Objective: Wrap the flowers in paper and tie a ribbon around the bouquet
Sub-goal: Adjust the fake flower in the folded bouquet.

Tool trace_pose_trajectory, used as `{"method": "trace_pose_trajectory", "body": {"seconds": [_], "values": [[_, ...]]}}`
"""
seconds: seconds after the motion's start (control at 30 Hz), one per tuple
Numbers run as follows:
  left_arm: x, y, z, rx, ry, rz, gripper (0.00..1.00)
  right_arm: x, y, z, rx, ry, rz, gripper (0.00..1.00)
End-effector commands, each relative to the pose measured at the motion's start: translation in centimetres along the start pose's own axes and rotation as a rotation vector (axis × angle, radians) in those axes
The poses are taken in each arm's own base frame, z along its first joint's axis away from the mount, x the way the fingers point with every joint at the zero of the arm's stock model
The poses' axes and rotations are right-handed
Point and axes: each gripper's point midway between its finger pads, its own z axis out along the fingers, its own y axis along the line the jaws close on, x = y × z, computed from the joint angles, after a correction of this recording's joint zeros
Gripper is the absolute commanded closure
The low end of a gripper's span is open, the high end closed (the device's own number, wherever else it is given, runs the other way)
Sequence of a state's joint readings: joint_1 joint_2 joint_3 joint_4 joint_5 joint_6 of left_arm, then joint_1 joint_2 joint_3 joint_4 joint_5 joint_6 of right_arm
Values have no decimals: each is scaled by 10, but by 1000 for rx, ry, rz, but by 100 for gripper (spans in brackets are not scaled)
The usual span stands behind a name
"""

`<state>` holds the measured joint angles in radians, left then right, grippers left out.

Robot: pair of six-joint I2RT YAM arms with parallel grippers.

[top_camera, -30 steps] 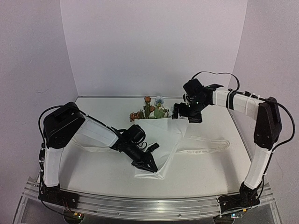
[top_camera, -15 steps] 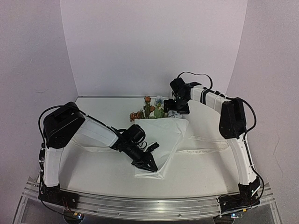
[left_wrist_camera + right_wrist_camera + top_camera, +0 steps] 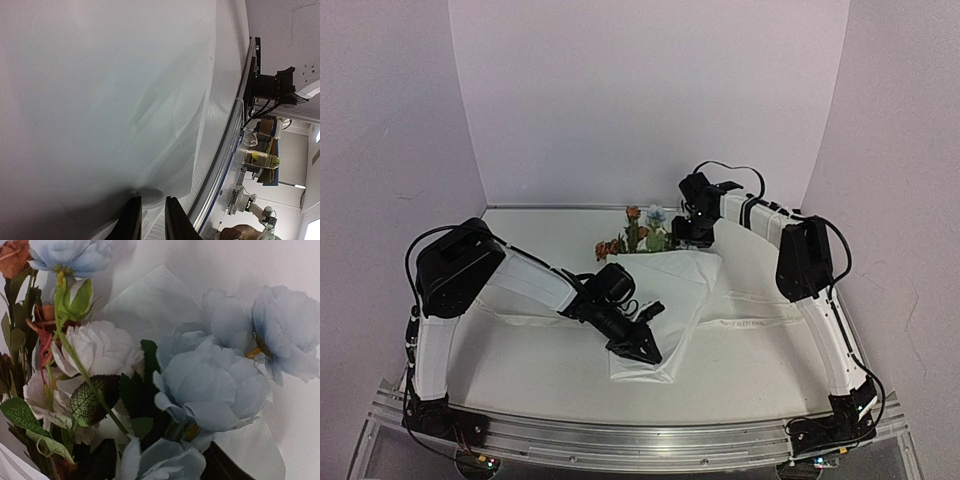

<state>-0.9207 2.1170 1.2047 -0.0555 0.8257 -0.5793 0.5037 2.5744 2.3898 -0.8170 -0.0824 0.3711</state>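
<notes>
Moved: the right gripper (image 3: 686,234) has swung in from the right onto the blooms; we see the left gripper (image 3: 642,347) where it was.
Near end: left gripper clamped on the paper (image 3: 675,290) at its narrow tip.
Mid worktop (image 3: 540,370): the ribbon (image 3: 760,322) lies flat, showing left and right of the paper.
Far end: the flowers (image 3: 642,232) poke from the paper's wide mouth.
Far gripper: right gripper among pale blue blooms; we cannot tell whether it grips.

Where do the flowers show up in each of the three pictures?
Top view: flowers at centre back, poking out of the far edge of the paper.
Left wrist: not in it; only paper shows.
Right wrist: flowers fill the picture, seen up close.
Shared landmark: the white paper, behind the blooms in the right wrist view.
</notes>
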Motion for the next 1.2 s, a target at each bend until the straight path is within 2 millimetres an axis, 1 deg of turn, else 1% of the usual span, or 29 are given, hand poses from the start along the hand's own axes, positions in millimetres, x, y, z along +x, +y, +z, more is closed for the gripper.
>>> {"method": "trace_pose_trajectory", "body": {"seconds": [0.0,0.03,0.1,0.2,0.37,0.43,0.47,0.5,0.57,0.6,0.73,0.8,0.87,0.93,1.0,1.07,1.1,1.13,1.17], "values": [[-13,1,-1,-7,-24,7,81,11,18,-7,-105,63,21,58],[-14,1,-1,-6,-25,5,81,14,20,-8,-121,78,30,62],[-13,2,-1,-5,-25,1,81,26,27,-8,-165,124,45,66],[-12,5,0,-9,-25,-6,82,37,34,-11,-217,176,63,73],[-13,8,-2,-9,-32,-15,82,50,34,-22,-232,213,55,79],[-14,9,-3,-11,-38,-17,82,51,35,-28,-245,216,53,79],[-14,9,-4,-11,-40,-18,82,50,36,-31,-246,214,50,77],[-15,9,-5,-11,-42,-18,82,49,36,-33,-244,208,47,71],[-15,9,-5,-12,-43,-18,81,43,35,-40,-236,185,47,50],[-15,9,-5,-12,-43,-19,81,38,36,-45,-239,172,48,43],[-15,9,-4,-10,-46,-21,81,16,36,-72,-219,96,51,15],[-16,9,-5,-11,-51,-20,81,4,33,-88,-203,51,57,6],[-17,8,-5,-11,-52,-20,81,-6,30,-103,-197,15,68,2],[-17,7,-6,-11,-55,-18,81,-13,24,-116,-179,-16,83,2],[-18,6,-7,-12,-60,-14,81,-18,13,-129,-152,-39,109,2],[-18,5,-8,-14,-62,-13,81,-15,2,-139,-120,-45,132,2],[-19,4,-8,-14,-65,-11,81,-13,-4,-148,-104,-55,137,2],[-20,4,-9,-15,-68,-9,81,-9,-11,-154,-80,-61,134,2],[-20,3,-9,-15,-70,-9,81,0,-20,-157,-47,-52,129,2]]}}
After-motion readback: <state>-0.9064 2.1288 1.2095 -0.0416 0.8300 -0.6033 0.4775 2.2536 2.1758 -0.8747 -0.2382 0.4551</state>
